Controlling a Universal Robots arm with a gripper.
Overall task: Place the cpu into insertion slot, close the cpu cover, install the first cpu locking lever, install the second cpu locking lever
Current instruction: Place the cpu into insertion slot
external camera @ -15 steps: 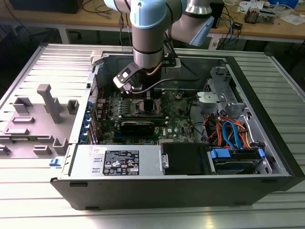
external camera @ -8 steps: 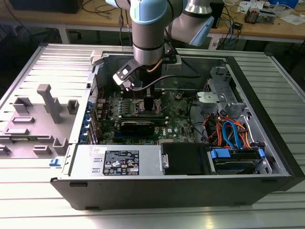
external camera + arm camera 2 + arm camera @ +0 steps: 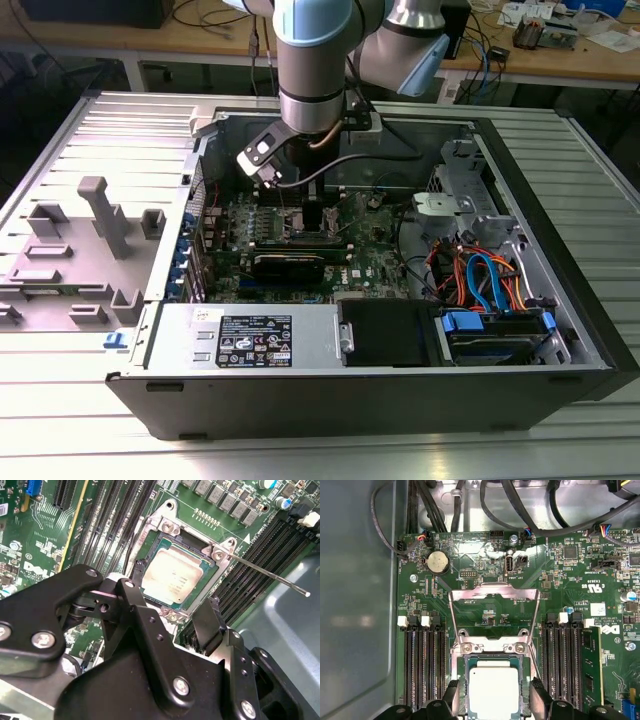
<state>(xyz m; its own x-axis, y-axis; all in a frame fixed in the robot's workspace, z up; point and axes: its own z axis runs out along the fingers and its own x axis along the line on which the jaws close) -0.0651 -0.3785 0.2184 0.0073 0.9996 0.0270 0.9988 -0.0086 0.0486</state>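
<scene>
Between part-open, empty jaws: cpu (image 3: 495, 690) lies flat in insertion slot (image 3: 186, 547); cpu cover (image 3: 494, 593) hinged open.

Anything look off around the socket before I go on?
Nothing stands out. The cpu lies square in the insertion slot; the cpu cover stands open and one locking lever sticks out unlatched.

Right above the cpu (image 3: 494, 690) the way is free; the cpu cover (image 3: 494, 596) is flipped open beyond it; black memory slots (image 3: 422, 665) line both sides; a thin metal lever (image 3: 270, 576) sticks out sideways; the case wall (image 3: 355, 605) is near.
</scene>
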